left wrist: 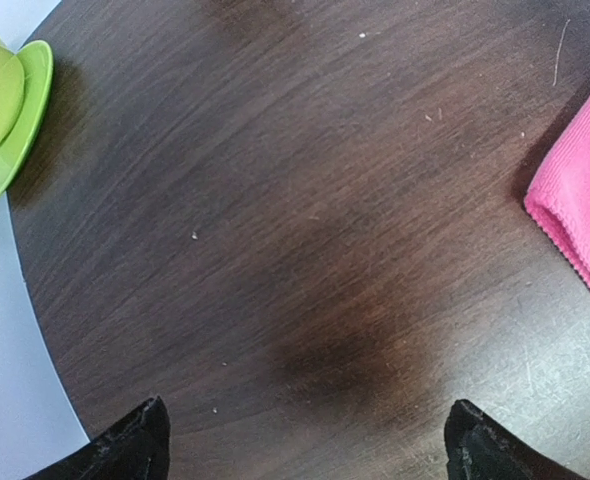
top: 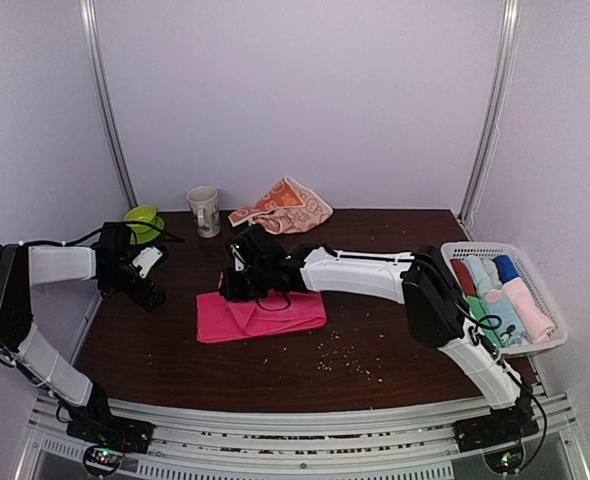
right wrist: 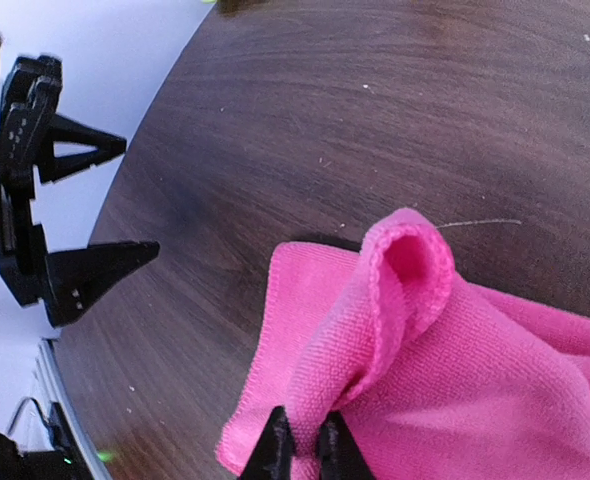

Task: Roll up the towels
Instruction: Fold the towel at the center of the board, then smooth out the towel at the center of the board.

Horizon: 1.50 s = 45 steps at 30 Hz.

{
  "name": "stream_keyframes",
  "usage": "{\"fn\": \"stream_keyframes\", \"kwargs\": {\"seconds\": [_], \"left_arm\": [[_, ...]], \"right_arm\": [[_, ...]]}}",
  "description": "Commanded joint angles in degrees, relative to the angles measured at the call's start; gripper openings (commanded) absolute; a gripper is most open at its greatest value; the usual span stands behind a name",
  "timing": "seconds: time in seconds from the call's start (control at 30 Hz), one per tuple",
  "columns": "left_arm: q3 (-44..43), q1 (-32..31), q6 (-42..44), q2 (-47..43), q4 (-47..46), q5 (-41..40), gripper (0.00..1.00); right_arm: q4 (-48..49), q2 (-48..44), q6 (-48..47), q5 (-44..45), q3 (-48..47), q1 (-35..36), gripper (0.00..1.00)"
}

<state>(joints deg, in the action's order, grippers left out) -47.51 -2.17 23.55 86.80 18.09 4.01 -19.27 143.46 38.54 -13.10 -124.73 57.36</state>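
Note:
The hot pink towel [top: 265, 314] lies folded in the middle of the dark wooden table [top: 375, 330]. My right gripper [top: 237, 285] is shut on a raised fold at its left end; in the right wrist view the pinched fold [right wrist: 395, 300] curls up above the gripper [right wrist: 305, 452]. The orange bunny-print towel [top: 285, 205] lies crumpled at the back of the table. My left gripper [top: 147, 292] is open and empty over bare table, left of the pink towel. In the left wrist view its fingertips [left wrist: 135, 440] stand wide apart and the pink towel's edge [left wrist: 580, 220] shows at the right.
A green cup on a saucer [top: 143, 222] and a white mug [top: 204, 210] stand at the back left. A white basket [top: 553, 345] with rolled towels sits at the right edge. Crumbs are scattered near the front of the table.

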Motion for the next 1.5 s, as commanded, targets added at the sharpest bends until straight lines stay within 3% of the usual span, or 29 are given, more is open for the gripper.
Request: {"fn": "stream_keyframes", "kwargs": {"seconds": [0.0, 0.07, 0.2, 0.3, 0.4, 0.7, 0.9, 1.17, 1.47], "left_arm": [[0.6, 0.5, -0.2, 0.8, -0.8, 1.5, 0.98], [0.7, 0.5, -0.2, 0.8, -0.8, 1.7, 0.98], [0.6, 0.4, -0.3, 0.7, -0.7, 1.8, 0.98], [0.2, 0.5, -0.1, 0.2, -0.5, 2.9, 0.98], [-0.7, 0.5, 0.6, -0.9, 0.2, 6.3, 0.98], [-10.9, 0.3, -2.9, 0.7, 4.6, 22.0, 0.98], [-15.7, -2.6, -4.3, 8.1, 4.1, 22.8, 0.94], [-15.3, -3.7, -2.4, 12.9, 1.1, 27.6, 0.87], [-12.0, -3.6, -4.2, 10.5, -3.2, 26.3, 0.86]], "right_arm": [[4.7, 1.0, 1.5, -0.1, -1.2, 0.4, 0.21], [7.6, 0.6, 2.3, -1.2, -0.2, 0.5, 0.33], [17.2, -0.7, 5.7, -7.9, 3.4, 0.4, 0.46], [23.6, -2.0, 8.1, -12.3, 5.6, 0.4, 0.46], [23.5, -5.2, 5.5, -11.0, 8.6, 0.3, 0.46], [13.9, -20.4, -19.2, 3.8, 25.9, 0.3, 0.46], [15.6, -24.7, -25.9, 8.2, 33.4, 1.2, 0.46], [16.6, -17.3, -31.2, 14.8, 27.1, 6.8, 0.46], [14.3, -9.7, -32.8, 21.3, 20.8, 10.5, 0.45]]}}
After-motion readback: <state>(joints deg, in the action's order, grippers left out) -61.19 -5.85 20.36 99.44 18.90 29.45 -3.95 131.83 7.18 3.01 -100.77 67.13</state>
